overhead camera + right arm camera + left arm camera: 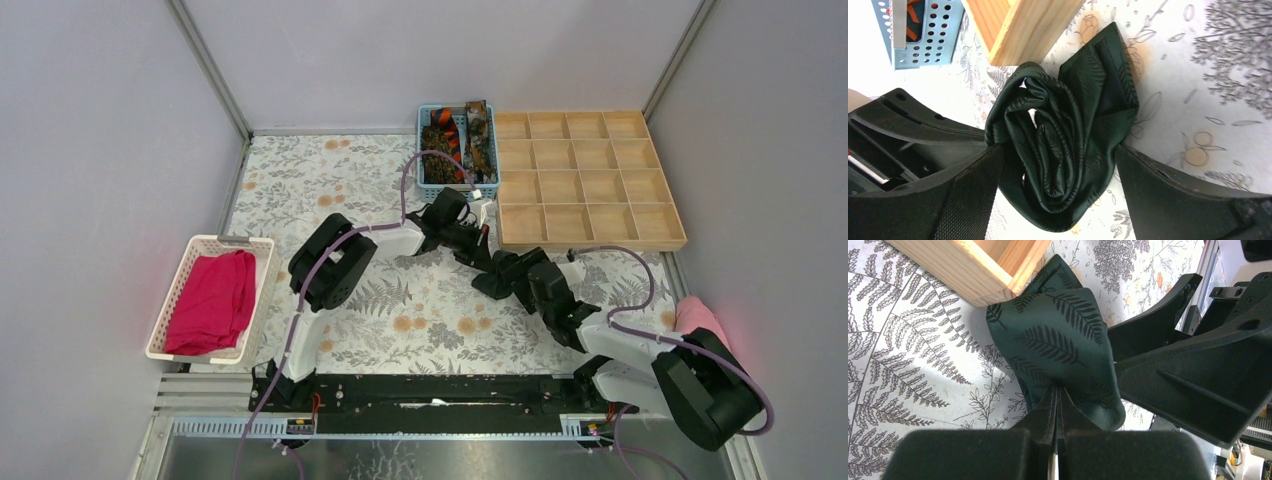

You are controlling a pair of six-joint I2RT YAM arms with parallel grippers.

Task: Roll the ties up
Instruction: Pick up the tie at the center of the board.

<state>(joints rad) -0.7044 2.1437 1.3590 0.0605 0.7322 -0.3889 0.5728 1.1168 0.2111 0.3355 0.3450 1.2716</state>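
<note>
A dark green tie (pixel 1068 115) with a faint fern pattern sits loosely rolled on the floral tabletop, beside the corner of the wooden tray (pixel 1028 30). My right gripper (pixel 1059 150) stands wide open around the roll, a finger touching each side. My left gripper (pixel 1057 390) is shut on a fold of the same tie (pixel 1058 335). In the top view both grippers meet mid-table, the left gripper (pixel 478 240) just behind the right gripper (pixel 497 278), and they hide the roll. More ties (pixel 457 140), mottled brown and orange-and-black striped, lie in the blue basket (pixel 421 150).
The wooden compartment tray (pixel 590 243) lies at the back right, right of the blue basket. At the left edge a white basket (pixel 165 310) holds a magenta cloth (pixel 213 300). A pale pink cloth (pixel 697 315) lies by the right arm's base.
</note>
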